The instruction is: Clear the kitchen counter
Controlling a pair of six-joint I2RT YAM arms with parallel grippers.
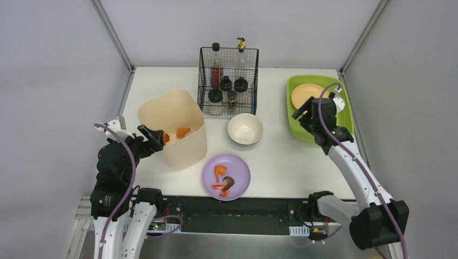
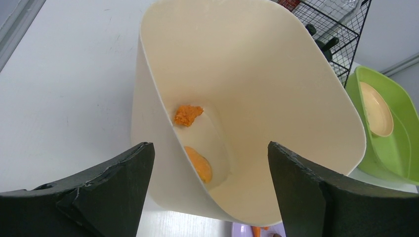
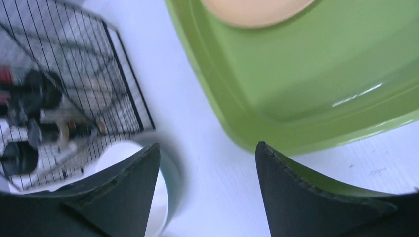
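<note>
Kitchen counter surface point(image 1: 281, 162) partly cleared: scraps point(image 1: 183, 131) in cream bin point(image 1: 183, 154), dish point(image 1: 305, 94) in green tub point(image 1: 290, 102); purple plate point(image 1: 240, 164), white bowl point(image 1: 246, 128) remain. Left gripper point(image 2: 208, 145), right gripper point(image 3: 206, 148): jaws wide, empty.

The kitchen counter point(image 1: 281, 156) is a flat, matte white rectangular tabletop lying level between grey walls point(image 1: 54, 54).

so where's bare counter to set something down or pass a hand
Widest bare patch: front right of the counter, bordered by white bowl, purple plate and green tub. Also the back-left corner, behind the cream bin, left of the wire rack. Crowded: the middle, where bin, rack, bowl and plate sit close.
</note>
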